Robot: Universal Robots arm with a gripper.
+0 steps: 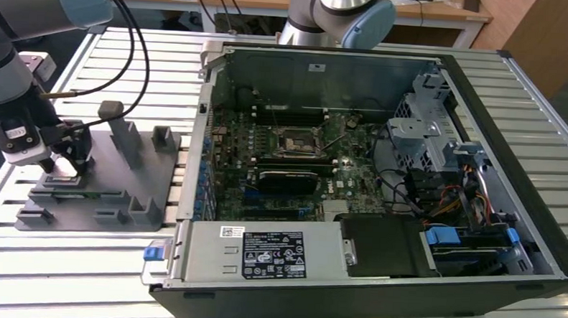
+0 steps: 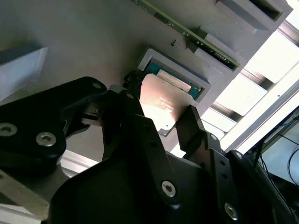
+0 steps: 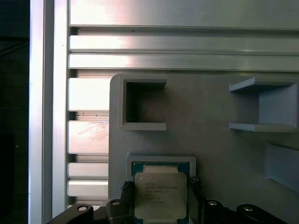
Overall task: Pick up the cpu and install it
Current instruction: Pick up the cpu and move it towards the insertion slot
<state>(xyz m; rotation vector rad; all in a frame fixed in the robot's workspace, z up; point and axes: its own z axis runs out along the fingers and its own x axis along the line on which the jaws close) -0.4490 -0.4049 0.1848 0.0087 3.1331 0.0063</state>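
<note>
The cpu [image 3: 160,193], a small square chip with a silvery top, sits between my gripper's [image 3: 160,205] two black fingers, in a grey-rimmed pocket [image 3: 161,164] in the grey plastic fixture [image 3: 205,140]. In the second wrist view the cpu [image 2: 161,100] is pinched by one finger [image 2: 132,95] on each side, and the gripper [image 2: 162,111] is shut on it. In the exterior view the gripper [image 1: 61,165] hangs low over the fixture [image 1: 100,198] at the exterior view's left. The black-and-metal socket frame [image 1: 295,141] lies on the motherboard inside the open computer case [image 1: 540,213].
Upright posts [image 1: 126,141] rise from the fixture right beside the gripper. A circuit strip [image 2: 187,32] lies in a slot of the fixture. The slatted metal table [image 1: 78,265] carries both fixture and case. Cables [image 1: 125,59] hang from the arm.
</note>
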